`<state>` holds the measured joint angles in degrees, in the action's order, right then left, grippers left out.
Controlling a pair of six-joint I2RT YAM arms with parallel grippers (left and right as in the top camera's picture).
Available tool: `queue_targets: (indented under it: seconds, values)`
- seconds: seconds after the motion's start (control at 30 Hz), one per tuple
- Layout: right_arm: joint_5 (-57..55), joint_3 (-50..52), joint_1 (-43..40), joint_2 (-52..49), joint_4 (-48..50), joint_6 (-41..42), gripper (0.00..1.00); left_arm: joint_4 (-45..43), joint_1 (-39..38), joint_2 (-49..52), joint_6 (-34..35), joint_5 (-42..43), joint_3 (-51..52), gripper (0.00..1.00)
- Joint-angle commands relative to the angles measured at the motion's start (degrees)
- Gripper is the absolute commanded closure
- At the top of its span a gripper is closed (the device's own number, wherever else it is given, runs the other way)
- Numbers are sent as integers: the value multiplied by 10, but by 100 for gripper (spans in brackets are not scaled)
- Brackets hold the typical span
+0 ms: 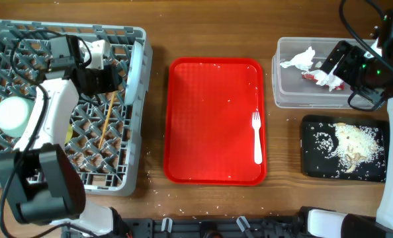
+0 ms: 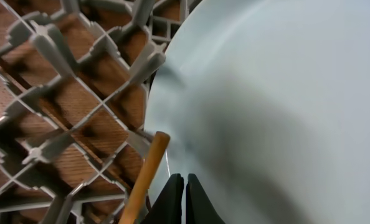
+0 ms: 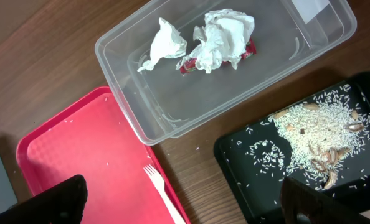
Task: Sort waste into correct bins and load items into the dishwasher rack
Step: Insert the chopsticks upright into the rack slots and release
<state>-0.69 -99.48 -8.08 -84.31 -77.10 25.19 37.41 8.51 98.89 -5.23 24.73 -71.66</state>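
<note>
One plate (image 2: 284,93) just ahead of left gripper (image 2: 184,179), shut empty; two tissues (image 3: 225,34), one wrapper (image 3: 186,66), one fork (image 1: 256,137); right gripper (image 3: 182,183) spread wide.

Surface: wooden table (image 1: 210,26), brown, grain running 9 to 3 o'clock, fills overhead view. Light even and diffuse, shadows soft. At 6 o'clock edge a dark strip (image 1: 203,228), possibly a rail.

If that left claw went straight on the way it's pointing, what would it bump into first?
Most likely the plate: the shut left gripper points at its face, which stands in the rack, with a chopstick just beside. Depth is hard to judge.
</note>
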Motion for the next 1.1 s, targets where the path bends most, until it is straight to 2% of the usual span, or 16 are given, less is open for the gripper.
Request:
queue_targets:
  seconds: [0.0, 0.07, 0.17, 0.23, 0.43, 0.5, 0.53, 0.57, 0.6, 0.63, 0.67, 0.7, 0.73, 0.8, 0.97, 1.07]
  values:
    - [-6, -3, -2, -6, 1, -10, 0, -10, 0, 40, -3, -4, -3, 96]
    - [-6, -3, -2, -6, 1, -10, 0, -16, 0, 47, -3, -21, -3, 96]
    - [-6, -3, -2, -6, 1, -10, 0, -28, 0, 47, -2, -99, -4, 96]
    - [-6, -3, -2, -6, 1, -10, 0, -28, 0, 41, -2, -109, -4, 96]
    - [-6, -3, -2, -6, 1, -10, 0, -33, 0, -83, 90, -106, -4, 96]
    - [-6, -3, -2, -6, 1, -10, 0, -31, 0, -135, 90, -93, -4, 96]
    - [-6, -3, -2, -6, 1, -11, 0, -30, 0, -151, 90, -93, -4, 92]
    - [-6, -3, -2, -6, 1, -11, 0, -27, 0, -163, 90, -94, -4, 78]
    - [-6, -3, -2, -6, 1, -11, 0, -25, 0, -164, 89, -94, -4, 83]
    - [-6, -3, -2, -6, 1, -10, 0, -14, 0, -159, 89, -94, -3, 84]
    - [-6, -3, -2, -6, 1, -10, 1, -6, 0, -151, 87, -94, -3, 73]
    - [-6, -3, -2, -6, 1, -10, 0, -2, 0, -138, 87, -98, -3, 54]
    - [-6, -3, -2, -6, 1, -10, 0, -2, 0, -107, 83, -98, -3, 46]
    - [-6, -3, -2, -6, 1, -10, 0, -4, 0, -65, 63, -98, -3, 41]
    - [-6, -3, -2, -6, 1, -10, 0, -17, 0, 19, 39, -99, -3, 42]
    - [-6, -3, -2, -6, 1, -10, 0, -27, 0, 21, 39, -104, -3, 55]
